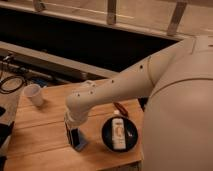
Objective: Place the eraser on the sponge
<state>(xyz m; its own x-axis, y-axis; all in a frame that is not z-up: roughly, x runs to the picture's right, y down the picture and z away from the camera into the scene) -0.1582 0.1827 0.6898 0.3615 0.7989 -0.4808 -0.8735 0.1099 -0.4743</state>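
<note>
A blue-grey thing is at my gripper's tip, above the wooden table (pixel 40 135) near its front edge. My gripper (pixel 73 134) points straight down over the table, well clear of its top. The white arm (pixel 120 85) reaches in from the right. The eraser does not show on its own; the thing at the gripper's tip is partly hidden by the dark gripper body.
A black round plate (pixel 108 136) with a white oblong object (pixel 118 134) on it sits just right of the gripper. A white cup (pixel 33 94) stands at the table's back left corner. Cables (pixel 10 82) lie on the floor to the left.
</note>
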